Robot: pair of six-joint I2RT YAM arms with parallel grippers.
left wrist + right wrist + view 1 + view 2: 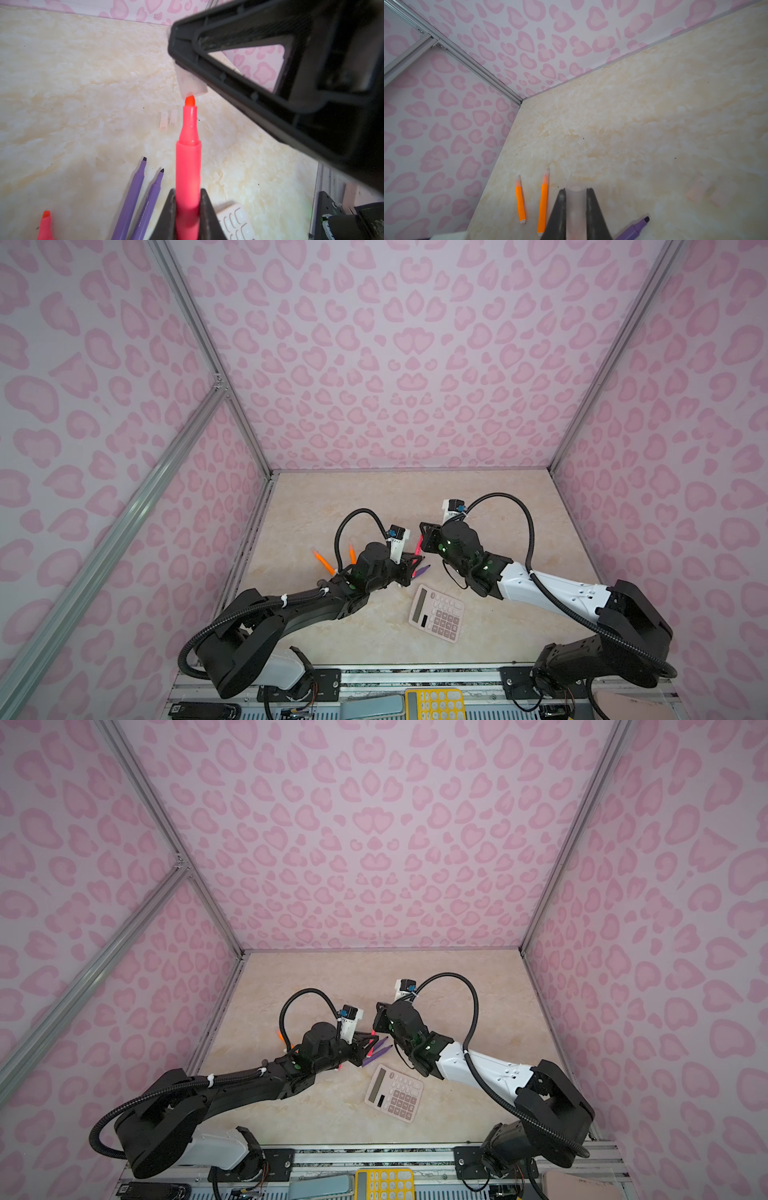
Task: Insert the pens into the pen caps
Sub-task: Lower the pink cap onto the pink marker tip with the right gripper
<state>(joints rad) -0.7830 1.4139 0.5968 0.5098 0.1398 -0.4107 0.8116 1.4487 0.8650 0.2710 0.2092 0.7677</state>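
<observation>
Both clamped tight: left claw (188,193) aimed its slim pink-red marker pen (188,162) tip-first at the short clear plastic cap (192,85) pinched by right claw (576,191).

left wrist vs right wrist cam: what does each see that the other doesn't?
Left wrist only: the pink pen clamped in the left claw, a second pink pen, a corner of the calculator. Right wrist only: two orange pens lying on the table. Both: the clear cap gripped by the right claw, and a purple pen.
</observation>
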